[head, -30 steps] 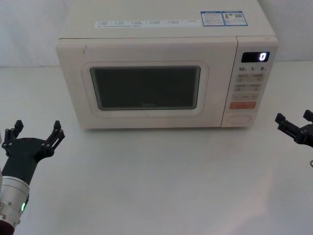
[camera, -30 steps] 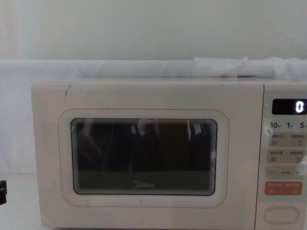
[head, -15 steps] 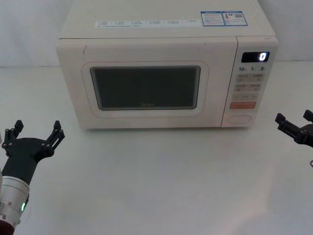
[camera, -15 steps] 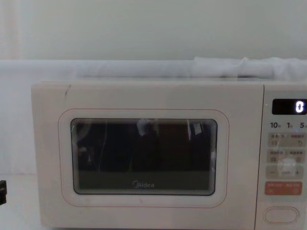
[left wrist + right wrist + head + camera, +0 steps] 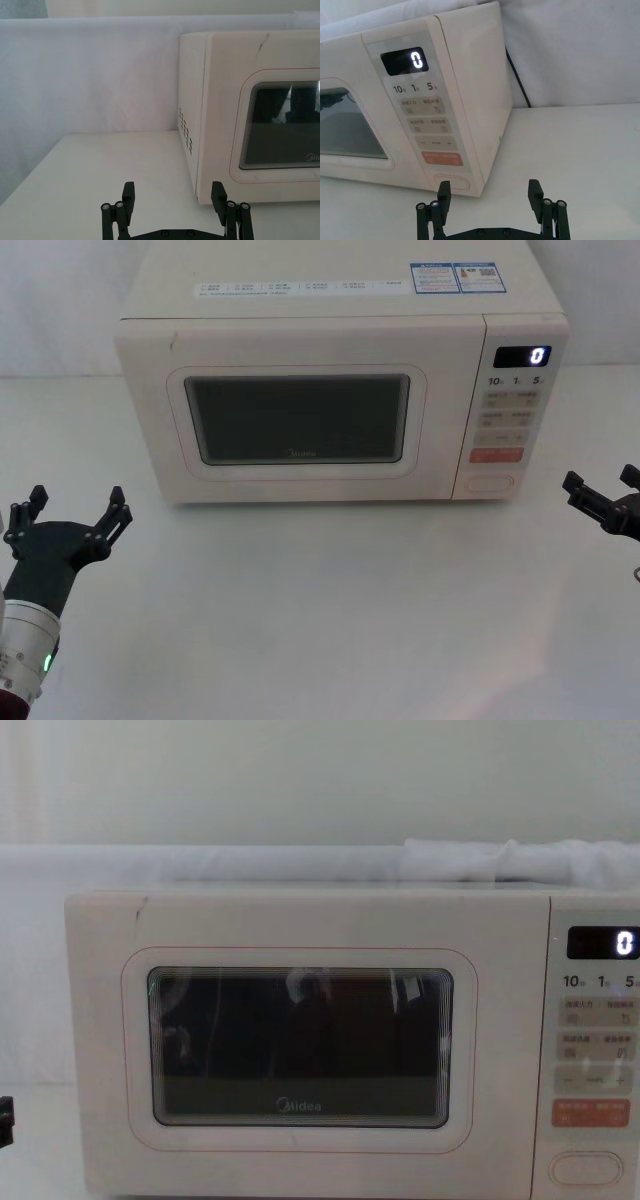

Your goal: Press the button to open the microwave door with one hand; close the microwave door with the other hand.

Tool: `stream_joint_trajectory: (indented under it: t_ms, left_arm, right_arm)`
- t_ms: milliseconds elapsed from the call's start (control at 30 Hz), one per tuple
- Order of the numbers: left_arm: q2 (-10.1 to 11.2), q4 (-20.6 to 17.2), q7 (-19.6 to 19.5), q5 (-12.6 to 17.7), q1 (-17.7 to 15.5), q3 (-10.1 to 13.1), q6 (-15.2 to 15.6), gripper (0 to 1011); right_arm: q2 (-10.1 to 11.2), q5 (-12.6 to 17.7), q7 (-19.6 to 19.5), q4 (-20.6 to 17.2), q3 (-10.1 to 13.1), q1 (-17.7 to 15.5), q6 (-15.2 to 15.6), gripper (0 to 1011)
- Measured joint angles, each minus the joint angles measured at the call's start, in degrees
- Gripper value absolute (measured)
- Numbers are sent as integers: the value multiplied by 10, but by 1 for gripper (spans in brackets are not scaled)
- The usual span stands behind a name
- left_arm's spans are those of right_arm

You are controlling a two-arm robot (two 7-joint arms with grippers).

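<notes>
The cream microwave door [image 5: 300,420] [image 5: 300,1050] with its dark window and Midea logo sits flush with the oven front, shut. The pill-shaped button [image 5: 489,482] [image 5: 586,1168] [image 5: 452,182] lies at the bottom of the control panel, under the orange-red key. My left gripper [image 5: 68,513] [image 5: 172,200] hovers open over the table, in front of and to the left of the oven. My right gripper [image 5: 603,483] [image 5: 490,192] is open at the right edge, to the right of the panel and a little in front of it. Neither touches the microwave.
The display [image 5: 522,356] reads 0. A black cable [image 5: 518,82] runs down the wall behind the oven's right side. White table [image 5: 330,610] spreads in front of the oven between both arms. A white cloth backdrop [image 5: 90,75] stands behind.
</notes>
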Motion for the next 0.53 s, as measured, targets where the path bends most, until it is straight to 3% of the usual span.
stream_joint_trajectory:
  t_ms: [533]
  left_arm:
    - [0, 0, 0, 0, 0, 0, 0, 1001]
  right_arm:
    - [0, 0, 0, 0, 0, 0, 0, 1000]
